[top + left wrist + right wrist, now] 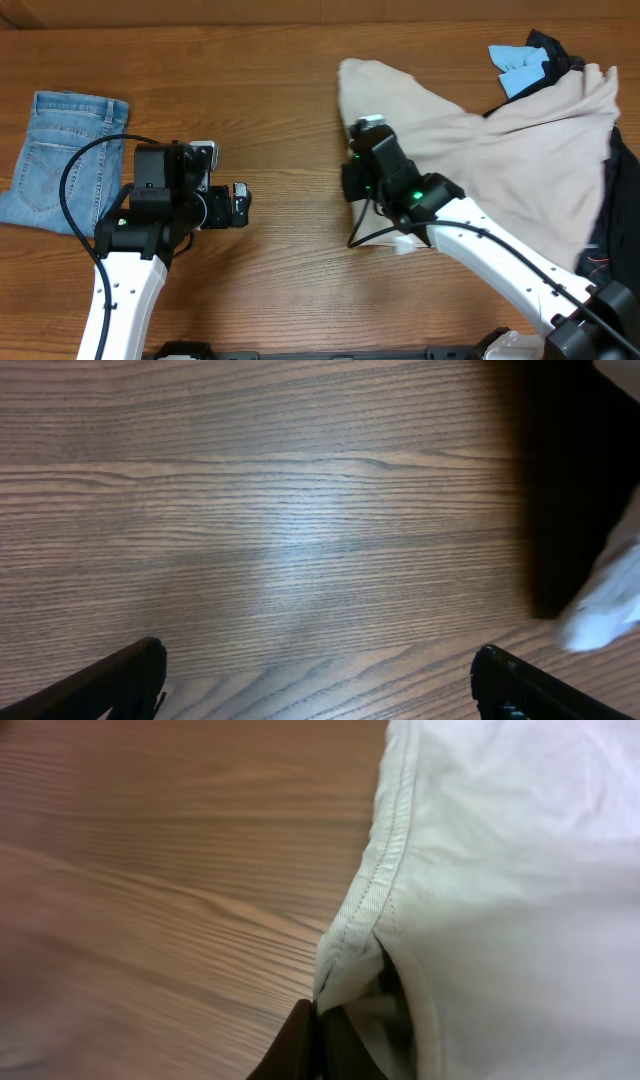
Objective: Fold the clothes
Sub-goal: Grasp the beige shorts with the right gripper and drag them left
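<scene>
1. From overhead, the right gripper (349, 182) sits at the left edge of the shorts (500, 150). Its jaws are hidden under the wrist, so here we cannot tell its grip.
2. In the same view the beige shorts lie spread over the right half of the table (290, 90). They run from a rounded end near the middle out to the far right. There they lap over a heap (545, 55) of black and blue clothes.
3. Also from overhead, the left gripper (243, 204) hangs over bare wood left of centre. It points right and is well apart from the shorts. Denim shorts (65, 150) lie flat at the far left, with a black cable (68, 170) looping above them.
4. From the left wrist we see that gripper released. Its two fingers (110, 685) stand wide apart at the bottom corners, with only wood grain between them. At the right edge are a dark shape and a white patch (610, 600), both too blurred for us to name.
5. From the right wrist we see the dark fingers (300, 1055) pressed together at the bottom, clenched on the edge of the shorts (500, 870). A folded corner of hem is tucked at their tips. A stitched seam (385, 870) runs up from the pinch. Cloth fills the right side and wood (150, 870) the left.
</scene>
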You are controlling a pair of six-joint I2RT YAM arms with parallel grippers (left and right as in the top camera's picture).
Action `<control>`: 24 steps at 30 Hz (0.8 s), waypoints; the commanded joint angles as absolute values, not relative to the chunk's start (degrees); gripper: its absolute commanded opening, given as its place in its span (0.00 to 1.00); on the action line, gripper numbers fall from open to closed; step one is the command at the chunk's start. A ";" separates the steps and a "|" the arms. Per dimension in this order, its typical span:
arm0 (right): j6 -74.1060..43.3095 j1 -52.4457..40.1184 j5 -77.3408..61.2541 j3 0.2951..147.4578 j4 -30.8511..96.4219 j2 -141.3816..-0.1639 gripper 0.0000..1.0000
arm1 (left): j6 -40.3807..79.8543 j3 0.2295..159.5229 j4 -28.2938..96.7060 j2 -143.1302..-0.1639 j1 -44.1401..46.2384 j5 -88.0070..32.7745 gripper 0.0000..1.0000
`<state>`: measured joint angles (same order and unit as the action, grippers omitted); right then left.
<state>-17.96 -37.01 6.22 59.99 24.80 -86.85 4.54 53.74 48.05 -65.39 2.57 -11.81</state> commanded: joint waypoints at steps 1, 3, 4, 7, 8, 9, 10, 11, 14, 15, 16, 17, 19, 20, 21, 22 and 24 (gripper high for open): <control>-17.78 -40.32 1.76 61.71 20.58 -86.94 0.04 | 5.34 55.24 47.99 -65.58 2.26 -12.21 1.00; -17.80 -41.36 1.76 61.71 18.76 -87.33 0.04 | 5.34 55.24 47.97 -65.58 2.26 -12.03 1.00; -17.80 -41.71 1.76 61.71 18.17 -87.68 0.04 | 5.34 55.24 47.94 -65.58 2.26 -12.03 1.00; -17.80 -42.37 1.76 61.71 17.15 -89.23 0.20 | 5.34 55.24 47.97 -65.58 2.26 -12.05 1.00; -17.78 -42.37 1.76 61.69 17.21 -89.97 0.54 | 5.37 55.24 48.01 -65.58 2.28 -12.05 1.00; -17.72 -42.37 1.80 61.69 17.26 -90.15 0.75 | 5.34 55.24 48.03 -65.58 2.28 -12.08 1.00; -17.52 -42.37 1.80 61.69 17.26 -90.15 0.96 | 5.37 55.24 48.10 -65.58 2.26 -12.08 1.00; -17.52 -42.30 2.13 61.69 17.21 -90.13 1.00 | 5.37 55.24 48.21 -65.58 2.26 -12.10 1.00; -17.54 -42.24 4.10 61.78 17.39 -89.91 1.00 | 5.39 55.24 49.01 -65.58 2.28 -12.91 1.00; -17.54 -42.24 4.93 61.84 17.82 -89.58 1.00 | 5.39 55.24 49.36 -65.58 2.28 -13.63 1.00; -17.54 -42.24 5.87 61.93 18.57 -89.12 1.00 | 5.39 55.24 49.78 -65.58 2.28 -14.72 1.00; -17.54 -42.24 6.92 62.00 19.42 -88.53 1.00 | 5.41 55.22 50.17 -65.58 2.28 -15.64 1.00; -17.54 -42.24 10.63 62.02 22.00 -86.50 1.00 | 6.48 55.22 50.78 -65.60 2.28 -16.82 1.00; -17.54 -42.24 13.80 62.02 23.92 -84.73 1.00 | 8.54 55.18 50.89 -65.65 2.28 -16.82 1.00; -17.54 -42.24 15.18 62.02 24.99 -83.68 1.00 | 9.54 55.11 50.85 -65.71 2.33 -16.80 1.00; -17.56 -42.19 16.56 62.02 26.39 -82.41 1.00 | 10.07 55.11 50.83 -65.93 2.44 -16.82 1.00; -17.63 -41.54 17.61 62.02 28.99 -79.92 1.00 | 10.37 55.11 50.76 -66.59 3.16 -16.84 1.00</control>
<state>-17.78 -42.06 11.49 60.25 27.11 -85.91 7.29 53.74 50.83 -65.52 2.57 -15.05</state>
